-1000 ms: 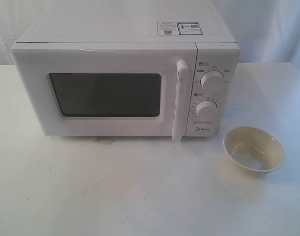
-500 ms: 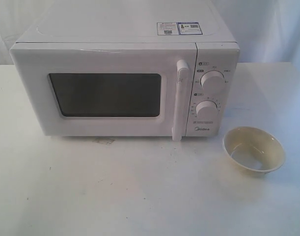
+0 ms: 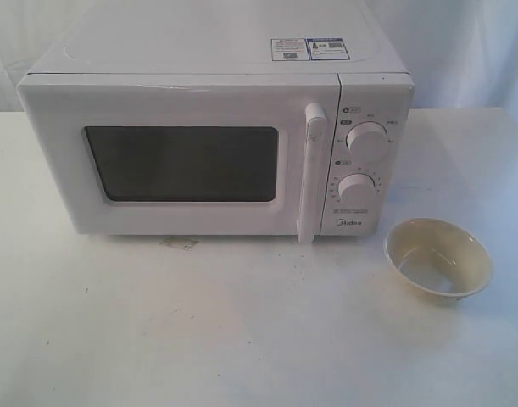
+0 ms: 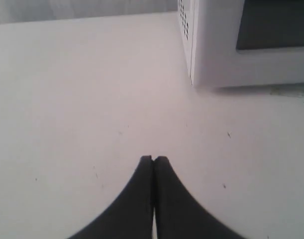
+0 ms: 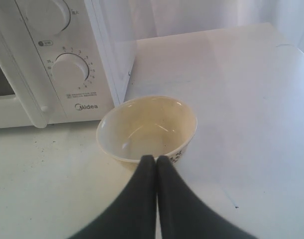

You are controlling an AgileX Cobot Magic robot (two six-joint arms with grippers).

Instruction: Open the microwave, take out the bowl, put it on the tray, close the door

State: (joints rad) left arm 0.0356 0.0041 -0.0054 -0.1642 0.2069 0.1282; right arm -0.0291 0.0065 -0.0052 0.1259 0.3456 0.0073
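The white Midea microwave (image 3: pixel 216 140) stands at the back of the table with its door (image 3: pixel 178 157) shut and the tall bar handle (image 3: pixel 310 174) beside the two knobs. The cream bowl (image 3: pixel 438 257) sits upright and empty on the bare table to the right of the microwave's front corner. No tray shows in any view. My right gripper (image 5: pixel 155 158) is shut on nothing, hovering just short of the bowl (image 5: pixel 148 128). My left gripper (image 4: pixel 153 159) is shut and empty over bare table, well short of the microwave's left corner (image 4: pixel 201 55). Neither arm shows in the exterior view.
White table (image 3: pixel 242 322) stretches in front of the microwave, with a small stain (image 3: pixel 181 243) under the door's lower edge. A white curtain (image 3: pixel 462 51) hangs behind. The table's right edge (image 5: pixel 291 45) lies beyond the bowl.
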